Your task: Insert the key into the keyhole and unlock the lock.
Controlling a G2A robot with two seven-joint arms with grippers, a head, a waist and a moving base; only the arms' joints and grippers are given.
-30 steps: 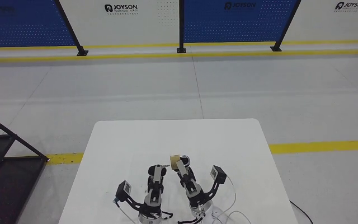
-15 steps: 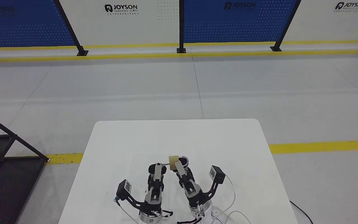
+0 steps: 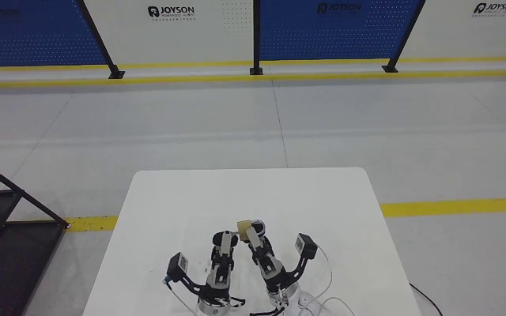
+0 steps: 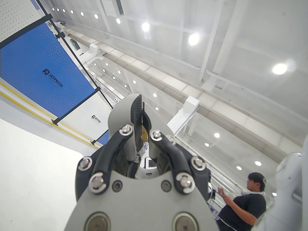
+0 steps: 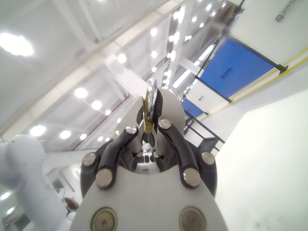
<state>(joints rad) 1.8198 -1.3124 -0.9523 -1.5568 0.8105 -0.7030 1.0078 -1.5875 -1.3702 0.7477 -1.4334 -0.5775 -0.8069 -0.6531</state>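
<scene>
A small brass padlock (image 3: 246,227) hangs above the white table (image 3: 316,205), near its front middle. My right gripper (image 3: 253,234) is shut on it. In the right wrist view the padlock's brass body (image 5: 148,120) and silver shackle (image 5: 152,90) stick up between the fingers of the right gripper (image 5: 154,103). My left gripper (image 3: 228,239) is just to the left of the padlock, a small gap away. In the left wrist view the left gripper (image 4: 142,115) is shut on the key (image 4: 144,135), mostly hidden by the black pads (image 4: 135,121).
Both grippers point upward, close together over the table's near edge. A white cable (image 3: 332,304) trails at the front right. A black frame (image 3: 24,213) stands on the floor off the table's left side. Bare tabletop lies farther back.
The left gripper has edged a little to the right, toward the padlock. The padlock and right gripper shifted only slightly.
</scene>
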